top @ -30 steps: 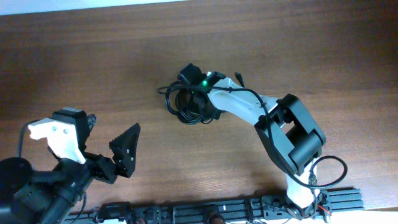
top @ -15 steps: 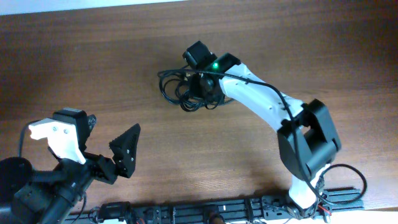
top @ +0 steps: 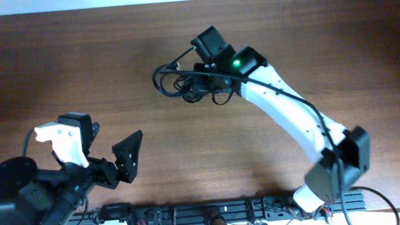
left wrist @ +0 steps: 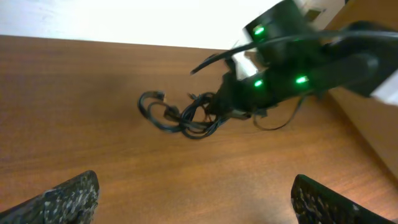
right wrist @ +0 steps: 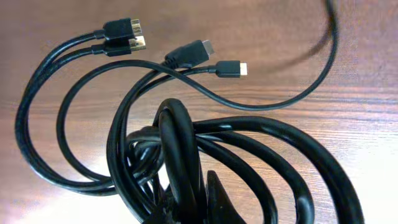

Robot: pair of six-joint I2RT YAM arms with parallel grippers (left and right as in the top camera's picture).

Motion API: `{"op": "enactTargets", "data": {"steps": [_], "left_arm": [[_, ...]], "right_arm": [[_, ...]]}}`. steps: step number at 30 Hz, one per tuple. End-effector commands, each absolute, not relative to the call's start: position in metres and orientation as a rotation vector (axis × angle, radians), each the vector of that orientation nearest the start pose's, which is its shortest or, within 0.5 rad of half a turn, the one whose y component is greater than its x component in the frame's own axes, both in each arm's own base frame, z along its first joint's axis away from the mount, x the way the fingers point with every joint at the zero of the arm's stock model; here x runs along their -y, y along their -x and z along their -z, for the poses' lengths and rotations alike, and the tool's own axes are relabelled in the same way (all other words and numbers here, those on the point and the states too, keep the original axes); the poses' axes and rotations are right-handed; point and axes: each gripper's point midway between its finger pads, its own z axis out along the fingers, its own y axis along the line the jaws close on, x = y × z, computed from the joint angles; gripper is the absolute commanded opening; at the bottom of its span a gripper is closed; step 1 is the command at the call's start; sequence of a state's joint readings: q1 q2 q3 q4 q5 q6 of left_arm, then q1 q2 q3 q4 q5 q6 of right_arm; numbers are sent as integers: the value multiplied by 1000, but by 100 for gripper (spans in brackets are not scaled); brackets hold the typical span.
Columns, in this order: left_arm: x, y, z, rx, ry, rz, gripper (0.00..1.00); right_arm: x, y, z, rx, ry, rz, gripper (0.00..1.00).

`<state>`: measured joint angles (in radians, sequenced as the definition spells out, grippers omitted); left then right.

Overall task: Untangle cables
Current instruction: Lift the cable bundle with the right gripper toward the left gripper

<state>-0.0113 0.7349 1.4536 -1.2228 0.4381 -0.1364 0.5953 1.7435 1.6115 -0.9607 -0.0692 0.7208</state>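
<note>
- Right gripper [top: 209, 86] sits over the cables [top: 184, 84] in the far-centre of the table [top: 87, 56].
- Change over the last second: the right arm [top: 294, 119] has risen, and the bundle has travelled up with it. The cables came along as one clump, so the grip is judged to be holding.
- Right wrist view: the fingers [right wrist: 214, 202] are closed on a thick black loop [right wrist: 180, 149] at the core of the knot. The contact itself is partly hidden by the cable.
- The bundle's shape has also shifted: one loop [top: 159, 81] now trails further out to the left than it did a second ago. This suggests the lift is loosening the outer turns.
- Four plugs [right wrist: 193, 53] hang free in the air beyond the knot. Thin leads run from them back into the coil.
- Left gripper [top: 94, 153] is in the near-left corner, fingers [left wrist: 68, 196] spread wide and holding nothing. It is well apart from the cables and has barely moved across the three overhead pictures.
- Judgement: the task is early. The core is still wound tight, and lifting alone has only spread the outer loops.
- Likely need: the left arm pins or pulls a free end while the right holds the core.
- Risk: a one-handed pull may tighten the knot.
</note>
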Motion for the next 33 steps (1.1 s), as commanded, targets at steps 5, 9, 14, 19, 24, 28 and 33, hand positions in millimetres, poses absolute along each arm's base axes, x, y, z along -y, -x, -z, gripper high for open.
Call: {"op": "enactTargets", "data": {"steps": [5,9,14,19,24,28,33], "left_arm": [[75,-163,-378,-2104,-126,559,99],[75,-159,-372,-2154,-6,625,99],[76,-156,-369,-2179,82,675,99],[76,-155,-364,-2202,93,678,99],[83,-157,-361,-2233,78,730,99],[84,-163,-354,-2275,66,731,99],[95,-170,-349,-2305,-104,752,99]], "right_arm": [[-247,-331,-283,-2519,29,-663,4],[-250,-311,-312,-2413,322,-702,4],[-247,-291,-341,-2268,572,-691,4],[-243,-279,-358,-2154,725,-655,4],[-259,-258,-365,-2001,1014,-721,7],[-267,-247,-369,-1921,1127,-770,7],[-269,-245,-370,-1878,1173,-758,6]]}}
